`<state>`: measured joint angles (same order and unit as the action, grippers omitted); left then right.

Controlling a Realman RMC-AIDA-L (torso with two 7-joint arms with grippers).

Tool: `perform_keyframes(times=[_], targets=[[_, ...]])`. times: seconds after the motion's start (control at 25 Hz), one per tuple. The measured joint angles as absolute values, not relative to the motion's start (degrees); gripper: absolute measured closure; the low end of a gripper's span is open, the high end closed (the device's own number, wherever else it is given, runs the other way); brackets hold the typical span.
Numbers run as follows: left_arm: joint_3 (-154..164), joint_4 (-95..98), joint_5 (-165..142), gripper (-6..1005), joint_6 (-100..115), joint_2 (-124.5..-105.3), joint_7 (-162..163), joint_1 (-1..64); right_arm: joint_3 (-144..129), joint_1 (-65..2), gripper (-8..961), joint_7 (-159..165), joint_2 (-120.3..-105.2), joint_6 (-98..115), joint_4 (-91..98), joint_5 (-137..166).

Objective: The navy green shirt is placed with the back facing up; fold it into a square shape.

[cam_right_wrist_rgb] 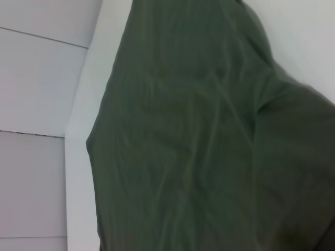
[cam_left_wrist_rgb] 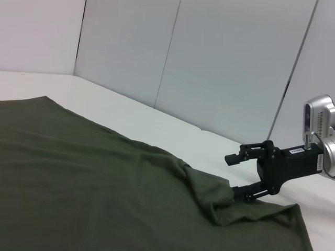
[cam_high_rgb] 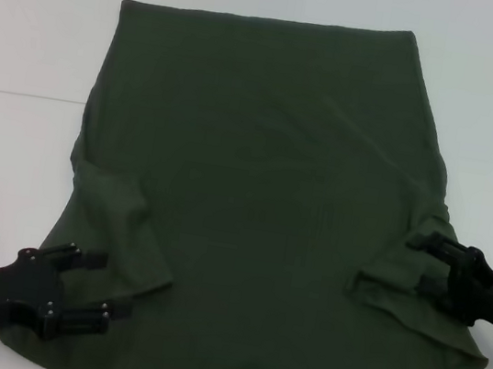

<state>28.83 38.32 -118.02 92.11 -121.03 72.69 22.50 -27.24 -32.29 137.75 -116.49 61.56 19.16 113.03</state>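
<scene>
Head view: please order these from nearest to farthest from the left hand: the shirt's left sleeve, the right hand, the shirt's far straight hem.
1. Left sleeve of the shirt, just beside the left hand.
2. Right hand, across the shirt at its right sleeve.
3. Far hem, at the table's back.

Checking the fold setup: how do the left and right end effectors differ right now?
The left end effector is open over the navy green shirt near its left sleeve, gripping nothing; the right end effector has sleeve fabric bunched between its fingers. The left sits nearer the robot than the right. Both are black.
</scene>
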Motion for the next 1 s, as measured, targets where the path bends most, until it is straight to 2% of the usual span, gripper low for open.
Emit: perform_keyframes(times=[0.6,1.0], targets=[[28.82,38.32,-117.94,126,92.2,-121.03,72.72,22.5,-27.11,-33.89,128,137.29,-117.41,59.04,19.45,112.7],[28.74,38.32,-117.26,125,92.23,-121.11,72.84,22.25,-27.2,-38.85,128,134.64,-118.4,56.48,19.75,111.73]])
